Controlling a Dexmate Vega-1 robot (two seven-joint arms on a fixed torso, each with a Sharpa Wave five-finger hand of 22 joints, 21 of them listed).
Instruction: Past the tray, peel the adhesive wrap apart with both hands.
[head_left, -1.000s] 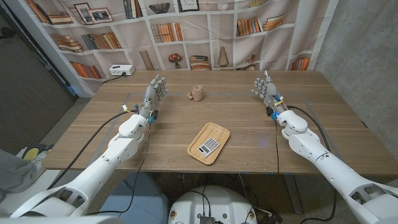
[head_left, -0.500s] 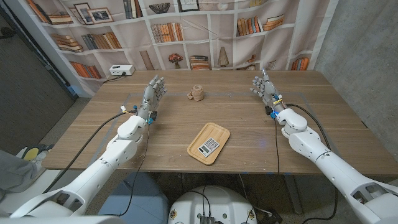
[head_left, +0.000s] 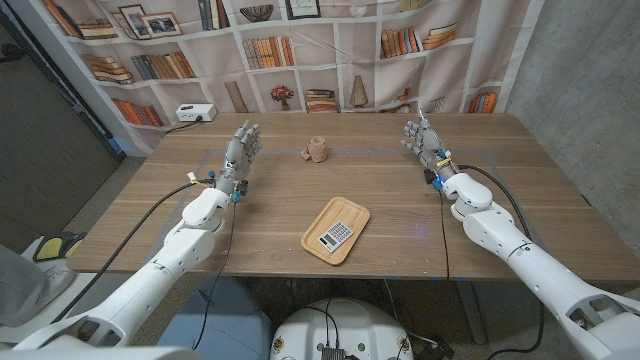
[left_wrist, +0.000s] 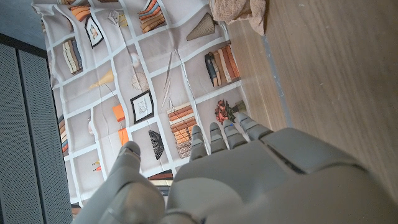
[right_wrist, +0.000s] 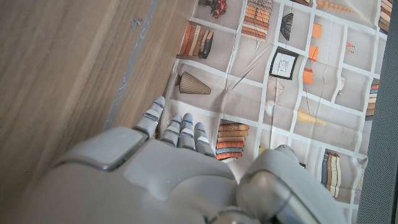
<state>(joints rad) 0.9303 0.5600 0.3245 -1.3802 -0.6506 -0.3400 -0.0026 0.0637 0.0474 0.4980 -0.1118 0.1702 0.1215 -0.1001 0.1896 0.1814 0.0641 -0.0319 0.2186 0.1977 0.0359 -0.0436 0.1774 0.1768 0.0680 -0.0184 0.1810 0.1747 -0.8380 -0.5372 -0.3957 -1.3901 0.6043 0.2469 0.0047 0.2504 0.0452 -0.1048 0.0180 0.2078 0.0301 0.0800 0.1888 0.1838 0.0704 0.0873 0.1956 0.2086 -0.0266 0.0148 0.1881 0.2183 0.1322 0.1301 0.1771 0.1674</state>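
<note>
Nearest the front edge of the surface (head_left: 150, 215), a wooden tray (head_left: 337, 230) lies near the middle, carrying a small calculator (head_left: 337, 234); neither has moved since the earlier frames. Farther back, the left hand (head_left: 238, 157) has edged slightly toward the left edge, while the right hand (head_left: 424, 142) has barely shifted. Both stand upright, fingers apart and released, holding nothing. Past the tray, near the far edge, the tan adhesive wrap (head_left: 317, 150) sits untouched between the hands. The left wrist view cuts the wrap off at the frame's border, so its shape is hard to make out there.
</note>
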